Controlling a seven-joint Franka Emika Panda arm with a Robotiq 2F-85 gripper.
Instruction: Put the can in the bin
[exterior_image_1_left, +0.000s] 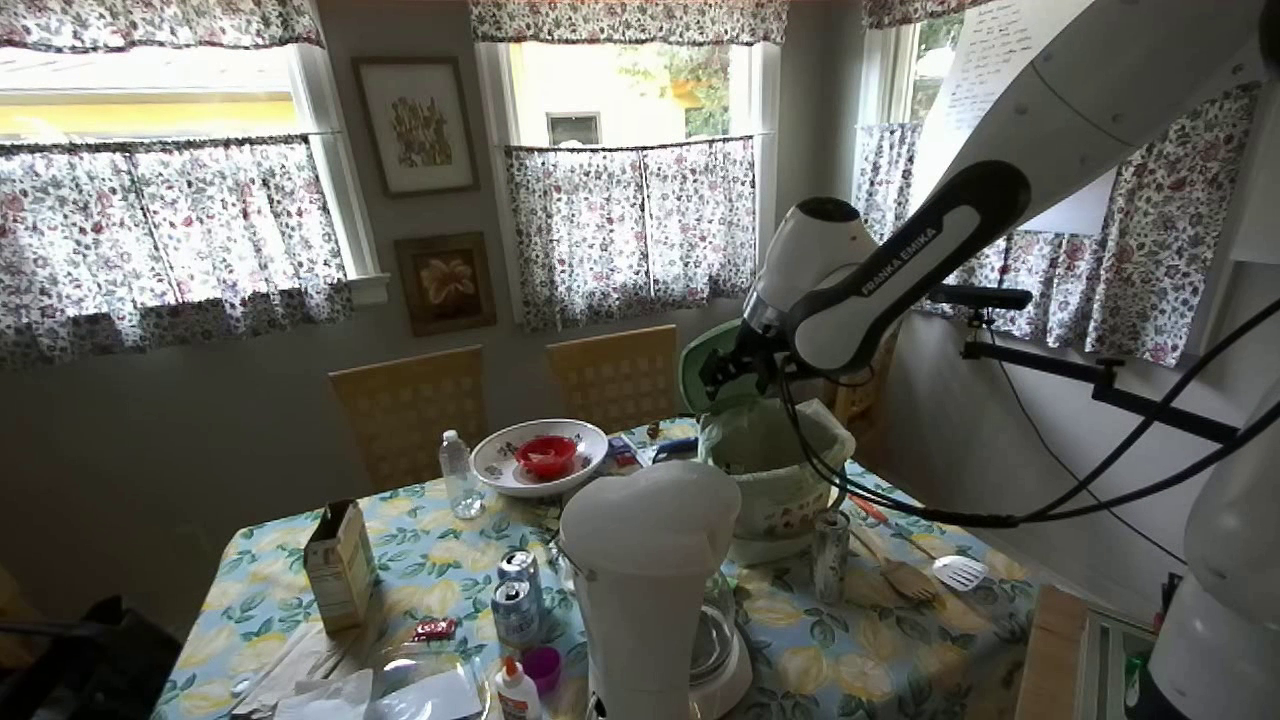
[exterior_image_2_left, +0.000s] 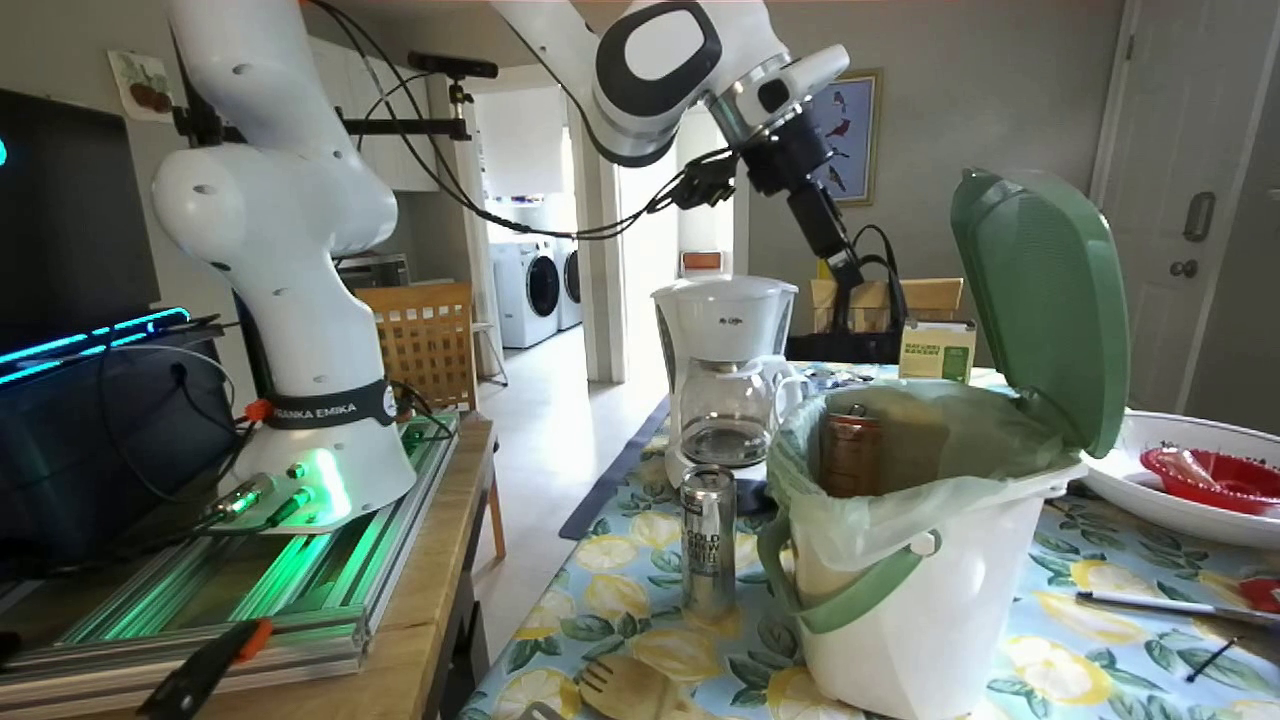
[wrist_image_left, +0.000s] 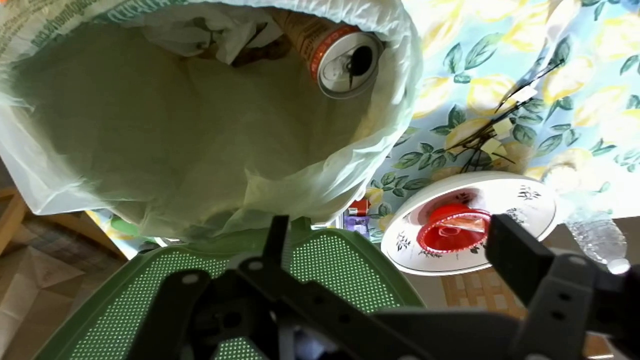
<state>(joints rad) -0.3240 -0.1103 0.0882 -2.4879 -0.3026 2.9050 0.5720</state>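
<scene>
The whitish bin (exterior_image_2_left: 925, 620) stands on the table with its green lid (exterior_image_2_left: 1050, 290) open and a pale liner inside; it also shows in an exterior view (exterior_image_1_left: 785, 505). An orange-brown can (wrist_image_left: 345, 62) leans inside the bin against the liner wall, its opened silver top facing up; it also shows in an exterior view (exterior_image_2_left: 852, 455). A tall silver can (exterior_image_2_left: 708, 540) stands upright on the table beside the bin. My gripper (wrist_image_left: 386, 235) is open with nothing between its fingers, above the bin near the raised lid; it also shows in an exterior view (exterior_image_2_left: 848, 272).
A white coffee maker (exterior_image_2_left: 728, 330) stands close to the bin. A wide bowl (wrist_image_left: 505, 200) holding a red bowl (wrist_image_left: 452, 232) is beside it. Two silver-blue cans (exterior_image_1_left: 516, 610), a box (exterior_image_1_left: 338, 570), a bottle (exterior_image_1_left: 461, 475) and wooden utensils (exterior_image_1_left: 905, 578) are on the table.
</scene>
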